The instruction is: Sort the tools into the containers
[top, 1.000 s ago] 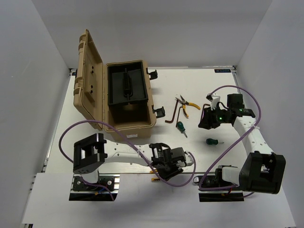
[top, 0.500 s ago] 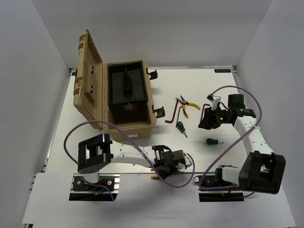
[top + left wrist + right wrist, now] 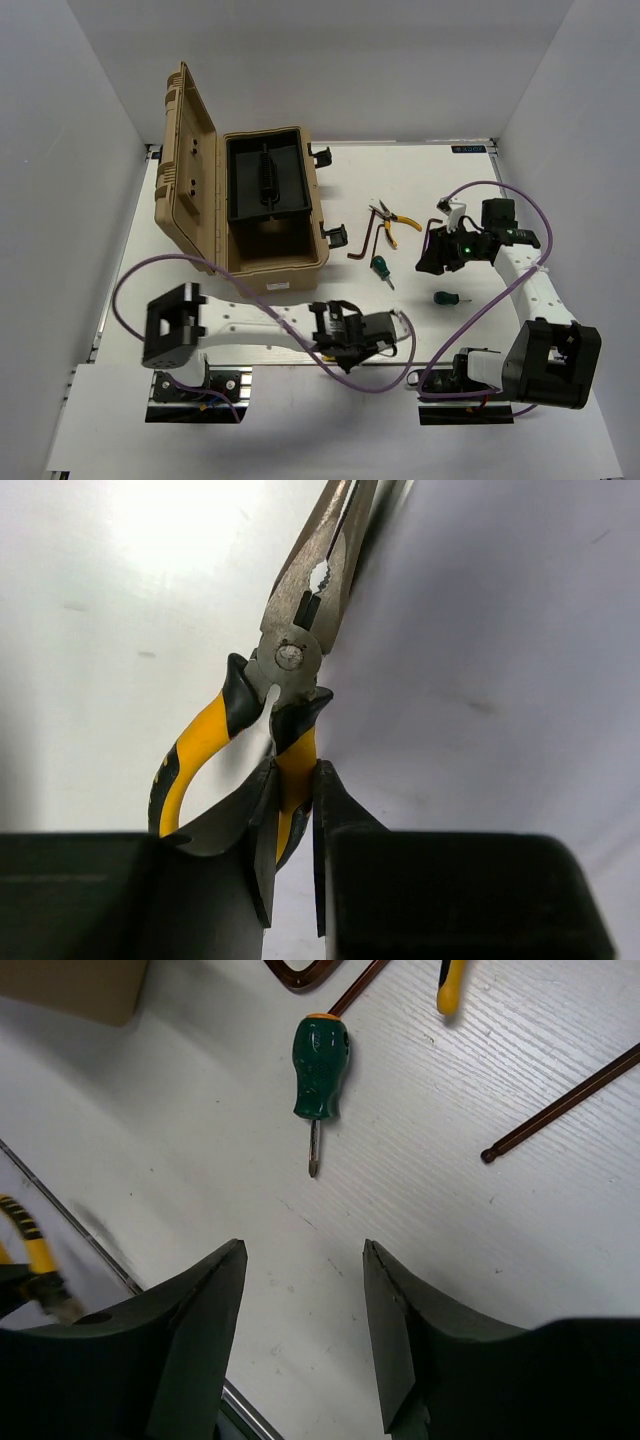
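Note:
My left gripper sits low near the table's front edge. It is shut on one yellow-and-black handle of a pair of long-nose pliers, whose nose points away along the edge. My right gripper is open and empty above bare table; in the right wrist view a green-handled screwdriver lies just ahead of it. The second pliers, a dark hex key, that screwdriver and a stubby green screwdriver lie on the table. Another hex key lies to the right.
An open tan toolbox with a black inner tray stands at the back left, its lid upright. Purple cables loop beside both arms. White walls close in the table's sides and back.
My left gripper has moved a little away from the front edge with the pliers, and its arm has swung left at the base. The right arm has barely moved.

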### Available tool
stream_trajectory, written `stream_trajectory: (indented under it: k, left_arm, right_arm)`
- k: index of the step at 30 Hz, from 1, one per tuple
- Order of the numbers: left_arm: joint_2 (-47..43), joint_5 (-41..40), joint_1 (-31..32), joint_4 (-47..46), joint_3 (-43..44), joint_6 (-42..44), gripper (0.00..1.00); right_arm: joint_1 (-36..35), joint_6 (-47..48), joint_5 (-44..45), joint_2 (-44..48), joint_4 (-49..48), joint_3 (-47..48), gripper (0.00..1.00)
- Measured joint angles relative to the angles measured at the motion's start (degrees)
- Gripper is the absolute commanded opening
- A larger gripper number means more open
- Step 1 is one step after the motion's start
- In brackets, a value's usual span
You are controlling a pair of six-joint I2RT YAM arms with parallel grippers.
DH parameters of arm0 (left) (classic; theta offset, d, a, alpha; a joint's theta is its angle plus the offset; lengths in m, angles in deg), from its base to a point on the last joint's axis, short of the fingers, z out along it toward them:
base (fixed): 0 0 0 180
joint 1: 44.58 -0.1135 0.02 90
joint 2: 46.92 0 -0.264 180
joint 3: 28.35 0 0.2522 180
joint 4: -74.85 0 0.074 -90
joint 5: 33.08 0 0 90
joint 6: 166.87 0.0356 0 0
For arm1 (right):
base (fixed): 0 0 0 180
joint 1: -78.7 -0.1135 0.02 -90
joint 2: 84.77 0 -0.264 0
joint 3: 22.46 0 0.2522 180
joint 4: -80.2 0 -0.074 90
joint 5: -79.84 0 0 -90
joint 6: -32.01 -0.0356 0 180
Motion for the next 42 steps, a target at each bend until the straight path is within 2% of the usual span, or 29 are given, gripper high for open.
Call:
stream_trajectory:
  k: [5,9,10,12,17,25,27,29,30,31,33,35,36,39,42]
  left_arm:
    - [-11.80,-7.15,-1.11,2.25,6.64,0.46,0.00]
    - [-18.10,-15.28,-2.05,3.02,11.82,0.79,0.00]
    - [-19.32,-17.73,-2.54,3.19,12.11,0.83,0.00]
    - [-21.33,-22.62,-4.00,3.89,12.11,0.87,0.00]
    - [-22.34,-33.44,-12.46,4.04,12.09,3.06,0.00]
    - [-19.85,-39.01,-28.15,-0.22,8.37,6.56,0.00]
    - [-18.88,-38.56,-30.58,-1.40,6.43,7.41,0.00]
    - [-17.64,-37.92,-32.24,-2.27,5.25,8.22,0.01]
    - [-16.81,-37.40,-32.98,-2.84,4.72,8.50,0.03]
    - [-16.13,-36.79,-33.48,-3.28,4.39,8.81,0.05]
    - [-15.04,-35.58,-34.45,-3.78,4.15,9.07,0.23]
    - [-14.38,-34.25,-35.23,-4.52,4.13,9.40,0.33]
    - [-14.29,-33.68,-35.52,-4.81,4.13,9.53,0.44]
    - [-14.32,-32.74,-36.09,-5.95,4.20,9.97,0.54]
    - [-14.32,-31.67,-36.22,-6.08,4.90,10.27,0.56]
  right_arm:
    - [0.52,-0.59,0.87,0.00,-0.13,0.00,0.52]
    - [0.79,-1.75,2.29,0.04,-0.66,0.00,0.38]
    - [0.79,-2.21,2.75,0.04,-0.90,0.00,0.29]
    - [0.92,-2.95,3.65,0.04,-1.53,0.00,0.24]
    - [1.11,-4.39,4.96,0.04,-2.34,0.00,0.23]
    - [1.11,-5.27,5.09,0.04,-2.38,0.00,0.23]
    - [1.11,-5.38,5.09,0.04,-2.38,0.00,0.29]
    - [1.11,-5.51,5.16,0.04,-2.40,0.00,0.41]
    - [1.11,-5.57,5.31,0.02,-2.49,0.00,0.50]
    - [1.09,-5.68,5.46,-0.09,-2.64,0.02,0.53]
    - [1.09,-5.57,5.79,-0.98,-3.08,0.24,0.56]
    - [1.07,-5.46,6.08,-3.63,-3.10,1.36,0.59]
    - [1.05,-5.18,6.23,-5.27,-3.08,2.27,0.61]
    - [0.79,-3.13,6.12,-12.15,-3.21,6.78,0.62]
    - [0.09,-0.20,6.43,-20.09,-4.31,12.59,0.62]
